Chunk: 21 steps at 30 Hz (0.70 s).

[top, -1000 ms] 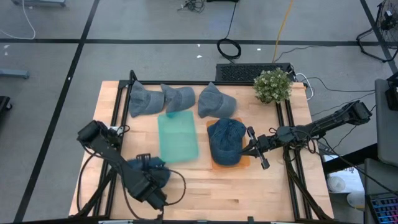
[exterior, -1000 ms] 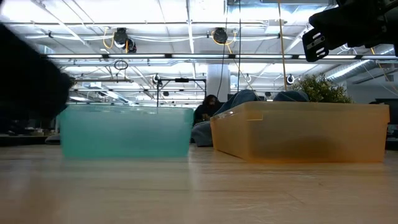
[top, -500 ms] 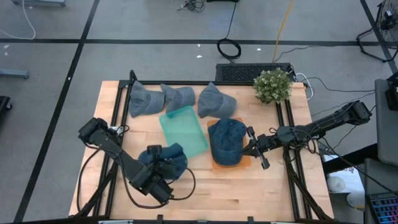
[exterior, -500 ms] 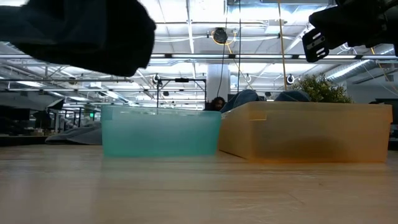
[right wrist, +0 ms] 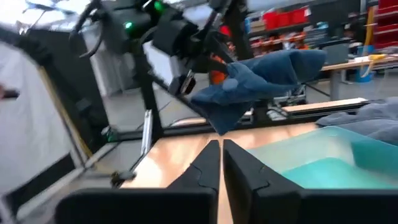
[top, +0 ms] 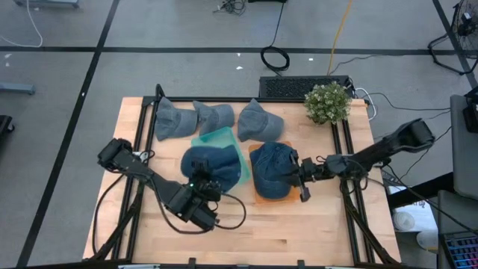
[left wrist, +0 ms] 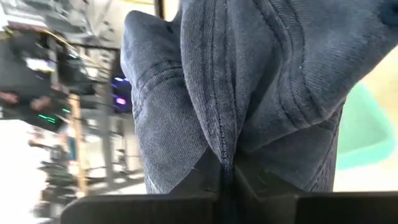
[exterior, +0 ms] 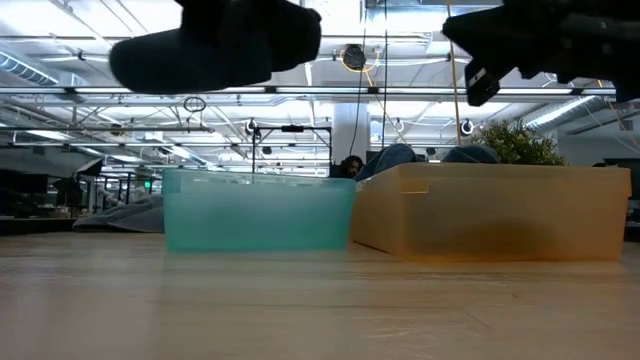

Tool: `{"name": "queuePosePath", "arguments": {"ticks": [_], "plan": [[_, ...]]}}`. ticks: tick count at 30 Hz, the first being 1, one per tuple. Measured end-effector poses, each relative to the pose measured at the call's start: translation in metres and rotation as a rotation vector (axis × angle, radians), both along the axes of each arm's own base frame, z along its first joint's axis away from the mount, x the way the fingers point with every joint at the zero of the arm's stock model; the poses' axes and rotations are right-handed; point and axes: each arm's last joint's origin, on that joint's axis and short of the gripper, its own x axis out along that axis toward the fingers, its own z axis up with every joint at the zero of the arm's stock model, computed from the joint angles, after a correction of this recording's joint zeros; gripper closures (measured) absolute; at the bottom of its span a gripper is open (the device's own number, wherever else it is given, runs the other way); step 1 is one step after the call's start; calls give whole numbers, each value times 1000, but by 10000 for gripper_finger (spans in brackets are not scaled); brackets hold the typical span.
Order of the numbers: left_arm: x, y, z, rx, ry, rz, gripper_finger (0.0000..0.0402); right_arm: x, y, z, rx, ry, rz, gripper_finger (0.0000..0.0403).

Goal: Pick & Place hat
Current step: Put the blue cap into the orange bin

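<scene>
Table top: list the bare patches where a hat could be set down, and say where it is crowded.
Free: the front strip of the wooden table, ahead of the teal bin and orange bin; also the right edge below the potted plant. Crowded: the back row of three grey hats, both bins mid-table, and the left arm's denim hat over the teal bin.

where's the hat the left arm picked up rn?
High view: the dark hat hangs from the shut left gripper above the teal bin, left of the orange bin.

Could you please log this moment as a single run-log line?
left gripper: shut on dark blue hat, above teal bin | right gripper: shut, empty, beside orange bin's hat
</scene>
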Motion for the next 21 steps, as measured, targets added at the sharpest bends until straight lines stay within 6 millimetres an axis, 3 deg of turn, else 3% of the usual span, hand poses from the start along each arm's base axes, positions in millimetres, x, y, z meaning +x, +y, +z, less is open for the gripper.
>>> {"name": "queuePosePath", "arguments": {"ticks": [3, 8, 13, 21], "plan": [[7, 7, 0, 45, 24, -35, 397, 14, 3, 4, 55, -29, 26, 353], [20, 12, 2, 124, 13, -110, 393, 51, 7, 19, 144, -48, 36, 255], [27, 14, 5, 236, 27, -172, 395, 83, -3, 25, 284, -13, -1, 177], [28, 15, 6, 318, 45, -190, 396, 90, -14, 27, 386, -27, -28, 148]]}}
